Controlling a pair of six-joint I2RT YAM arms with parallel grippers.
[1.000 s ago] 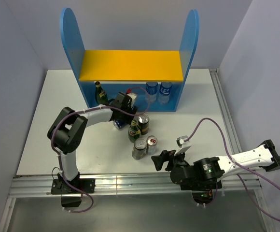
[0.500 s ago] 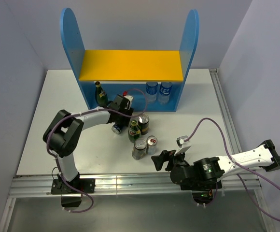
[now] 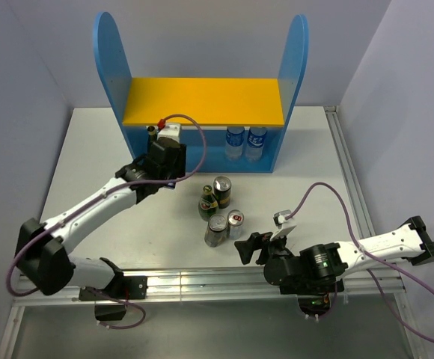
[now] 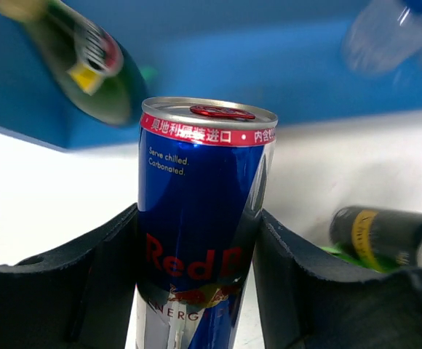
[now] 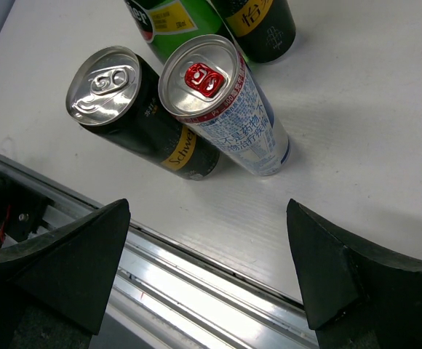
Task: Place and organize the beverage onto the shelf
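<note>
My left gripper is shut on the blue-silver slim can, which stands upright between the two black fingers. From above, the left gripper hovers in front of the left end of the shelf, and the can is hidden under it. A green bottle stands on the shelf's blue lower level. On the table are a dark can, a green bottle, another dark can and a silver can. My right gripper is open, empty, near the table's front edge.
Two clear water bottles with blue labels stand on the right of the shelf's lower level. The yellow-orange upper board carries nothing. A metal rail runs along the table's front edge below the right gripper.
The left gripper closed on the blue-silver can, which lay beside the group, lifted it and carried it left and back toward the shelf as the arm stretched out. The right arm stayed still.
</note>
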